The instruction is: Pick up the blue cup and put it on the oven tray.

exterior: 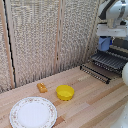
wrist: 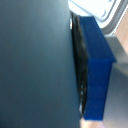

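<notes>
The blue cup (exterior: 104,44) hangs in the air at the exterior view's right, just under the white hand of the arm. My gripper (exterior: 104,39) is shut on it from above. Below it the oven tray (exterior: 109,62), a dark wire rack with parallel bars, juts out over the wooden table. In the wrist view the blue cup (wrist: 97,70) fills most of the picture at very close range, blurred, and the fingers cannot be made out there.
A yellow bowl (exterior: 65,92) sits mid-table. A small orange object (exterior: 42,87) lies further toward the exterior view's left, and a round white patterned plate (exterior: 33,112) lies at the front left. A woven screen (exterior: 40,35) stands behind the table.
</notes>
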